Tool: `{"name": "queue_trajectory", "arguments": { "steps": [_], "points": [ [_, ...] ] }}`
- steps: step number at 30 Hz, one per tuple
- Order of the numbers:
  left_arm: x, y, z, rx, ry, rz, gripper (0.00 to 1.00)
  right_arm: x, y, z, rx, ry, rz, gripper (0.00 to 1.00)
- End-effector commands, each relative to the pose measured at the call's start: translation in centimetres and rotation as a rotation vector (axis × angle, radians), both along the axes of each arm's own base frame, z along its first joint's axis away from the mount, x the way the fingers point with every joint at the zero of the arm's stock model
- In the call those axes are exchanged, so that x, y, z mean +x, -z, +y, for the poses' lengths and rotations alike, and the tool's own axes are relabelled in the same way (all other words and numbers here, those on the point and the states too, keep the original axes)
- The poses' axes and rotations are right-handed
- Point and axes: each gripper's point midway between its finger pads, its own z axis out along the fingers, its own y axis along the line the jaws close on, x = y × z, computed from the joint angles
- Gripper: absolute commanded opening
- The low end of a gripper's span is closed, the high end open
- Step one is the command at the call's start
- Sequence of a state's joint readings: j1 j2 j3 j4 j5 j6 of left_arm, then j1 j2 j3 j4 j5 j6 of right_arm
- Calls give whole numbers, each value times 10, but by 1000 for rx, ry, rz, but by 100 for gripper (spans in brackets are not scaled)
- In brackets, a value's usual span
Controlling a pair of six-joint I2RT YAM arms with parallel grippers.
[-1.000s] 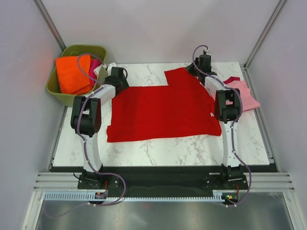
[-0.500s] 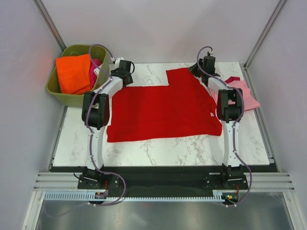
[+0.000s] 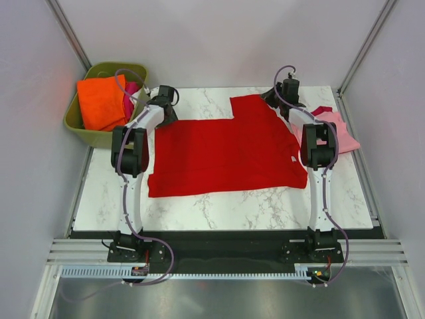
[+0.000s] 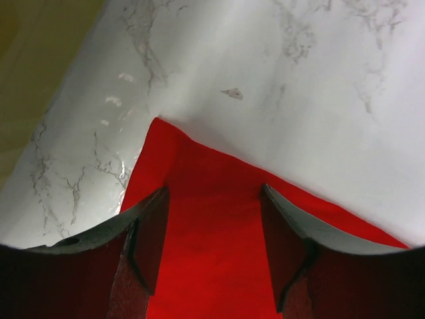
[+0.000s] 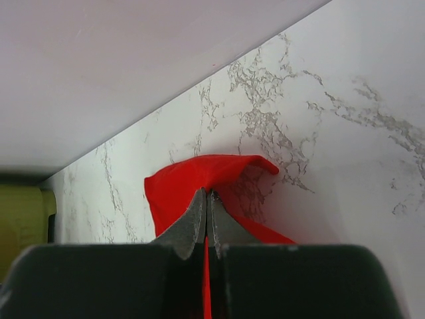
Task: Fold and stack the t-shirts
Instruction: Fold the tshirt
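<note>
The red t-shirt (image 3: 226,149) lies spread flat across the middle of the marble table. My left gripper (image 3: 166,111) is open at its far left corner; in the left wrist view the red cloth (image 4: 212,246) lies between the two fingers (image 4: 149,232). My right gripper (image 3: 271,98) is shut on the red shirt's far right corner (image 5: 199,176), the cloth pinched and lifted a little off the table. The light pink t-shirt (image 3: 339,129) lies crumpled at the right edge, behind the right arm.
An olive-green tub (image 3: 83,126) holding orange cloth (image 3: 99,103) and pink cloth stands off the table's far left corner, close to the left gripper. White walls enclose the back and sides. Bare marble (image 3: 232,199) shows in front of the red shirt.
My left gripper came down onto the red shirt's far left corner. The right gripper shifted slightly to the right, still holding its corner.
</note>
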State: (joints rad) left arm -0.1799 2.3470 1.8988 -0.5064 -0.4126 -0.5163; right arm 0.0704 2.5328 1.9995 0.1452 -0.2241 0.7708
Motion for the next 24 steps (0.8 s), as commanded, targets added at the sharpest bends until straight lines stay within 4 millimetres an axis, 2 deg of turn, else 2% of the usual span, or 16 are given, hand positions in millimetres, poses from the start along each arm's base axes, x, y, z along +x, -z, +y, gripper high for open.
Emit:
{"name": "queue_trajectory", "arguments": {
  "steps": [1,5,7,8,9,11,12,17,24],
  "points": [
    [0,5,9,-122,-99,9,64,3,-55,-2,14,-8,-113,0],
    [1,6,10,-131,-112,8,61,3,-56,-1,18,-11,-115,0],
    [1,8,8,-139,-106,12,53,2,-55,0,20,-14,-113,0],
    [2,7,9,-138,-100,11,48,3,-55,-1,20,-12,-113,0],
    [2,7,8,-139,-96,13,34,2,-56,-1,20,-12,-114,0],
    [2,6,7,-138,-86,11,19,2,-57,-1,19,-14,-115,0],
    [3,5,7,-138,-83,8,7,1,-57,-1,16,-15,-116,0],
    [5,-6,6,-117,-63,-16,2,0,-69,-2,1,-29,-133,0],
    [0,-21,7,-52,-66,-53,2,-11,-94,-1,-15,-72,-158,0]
  ]
}}
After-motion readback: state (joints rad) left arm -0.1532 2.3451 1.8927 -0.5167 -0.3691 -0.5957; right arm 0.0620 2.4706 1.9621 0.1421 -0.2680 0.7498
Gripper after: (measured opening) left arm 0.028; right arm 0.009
